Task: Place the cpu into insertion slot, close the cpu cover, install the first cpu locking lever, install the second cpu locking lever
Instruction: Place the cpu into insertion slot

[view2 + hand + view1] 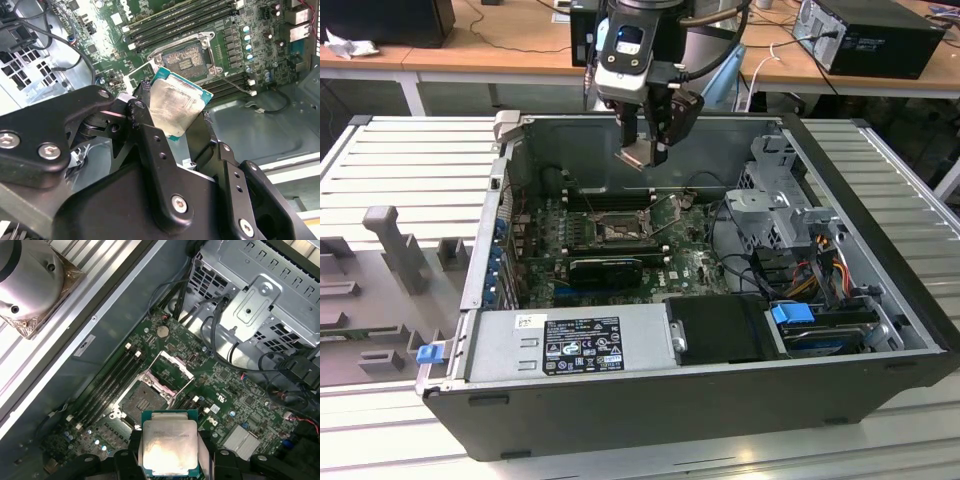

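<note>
My gripper (pixel 642 155) hangs above the open computer case, shut on the cpu (pixel 177 107) by two opposite edges. In both wrist views the chip's pale silver face (pixel 169 447) shows between the black fingers (pixel 142 102). The insertion slot (pixel 620 228) lies below on the green board, a square black socket (pixel 137 400) with a metal rim (pixel 185 57), open and empty. The cpu cover (pixel 176 364) stands swung up beside the socket. The cpu is well above the socket and apart from it.
Memory slots (pixel 180 25) run along both sides of the socket. A long black card (pixel 605 270) lies on its near side, the power supply (pixel 570 345) in front. A drive cage (pixel 775 215) and cables (pixel 820 255) fill the exterior view's right. Case walls (pixel 650 140) surround the board.
</note>
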